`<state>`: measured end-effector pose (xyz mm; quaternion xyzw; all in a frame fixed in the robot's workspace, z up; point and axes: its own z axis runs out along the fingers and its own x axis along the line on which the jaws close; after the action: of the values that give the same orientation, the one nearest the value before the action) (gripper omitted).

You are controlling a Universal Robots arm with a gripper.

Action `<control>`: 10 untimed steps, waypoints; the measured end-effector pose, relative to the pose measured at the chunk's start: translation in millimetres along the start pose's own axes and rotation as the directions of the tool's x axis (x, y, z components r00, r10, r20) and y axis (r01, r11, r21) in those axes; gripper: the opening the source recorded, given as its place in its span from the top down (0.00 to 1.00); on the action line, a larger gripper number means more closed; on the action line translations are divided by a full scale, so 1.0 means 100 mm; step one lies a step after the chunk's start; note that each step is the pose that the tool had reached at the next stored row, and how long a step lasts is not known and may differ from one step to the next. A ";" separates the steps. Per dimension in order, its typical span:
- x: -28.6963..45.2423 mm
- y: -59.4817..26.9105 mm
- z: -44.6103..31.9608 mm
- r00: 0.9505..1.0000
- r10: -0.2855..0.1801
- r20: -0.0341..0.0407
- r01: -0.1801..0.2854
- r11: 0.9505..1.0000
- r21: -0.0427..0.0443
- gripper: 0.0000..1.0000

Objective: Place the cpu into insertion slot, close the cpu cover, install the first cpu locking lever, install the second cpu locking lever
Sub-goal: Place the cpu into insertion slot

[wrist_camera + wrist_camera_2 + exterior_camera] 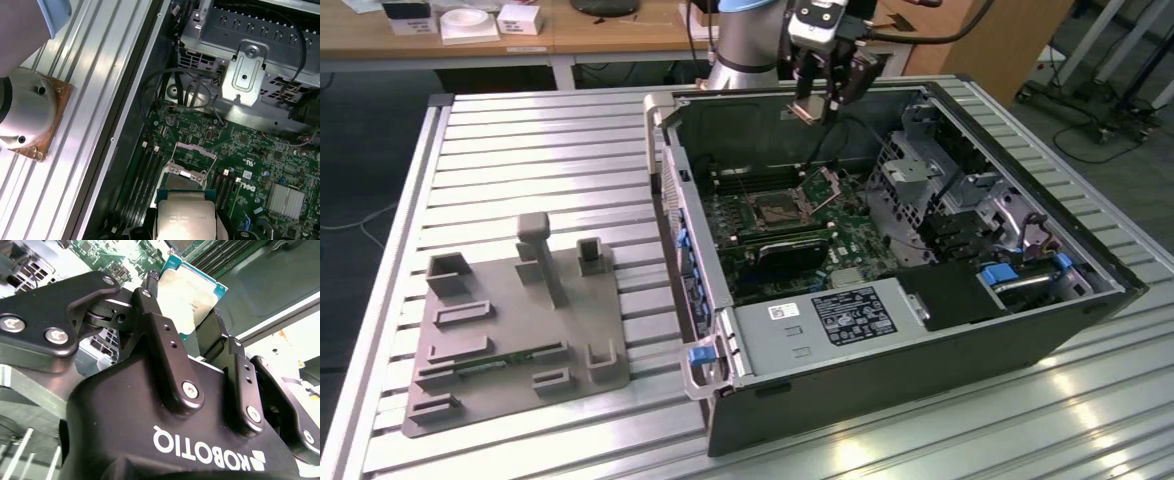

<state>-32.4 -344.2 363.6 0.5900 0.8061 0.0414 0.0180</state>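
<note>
My gripper [817, 106] hangs above the green board in the open computer case [1067, 250], shut on the cpu [809, 108]. In the second wrist view the black fingers [152, 305] clamp the cpu [192, 290] by its edges, its pale silver top face showing. In the first wrist view the cpu [182, 217] hovers over the green board. The insertion slot [774, 210] lies below it in the case, dark-centred with a silvery rim. It shows just past the chip [182, 182] in the first wrist view. The cpu cover [825, 183] stands tilted open at the socket's far edge [195, 152].
A grey fixture plate [520, 330] with upright pegs sits at the exterior view's left on the slatted table [534, 150]. Inside the case are a metal drive cage [927, 170], a labelled grey box [834, 315], loose cables [185, 90] and memory slots [145, 170] beside the socket.
</note>
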 end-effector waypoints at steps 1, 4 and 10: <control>0.000 -0.001 0.001 1.000 0.012 0.001 -0.012 1.000 0.000 0.46; 0.001 -0.003 0.004 0.999 0.048 0.004 -0.048 0.999 -0.001 0.46; 0.001 -0.005 0.011 0.994 0.110 0.010 -0.110 0.994 -0.003 0.46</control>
<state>-32.8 -344.2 362.5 0.6337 0.7722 0.0402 0.0201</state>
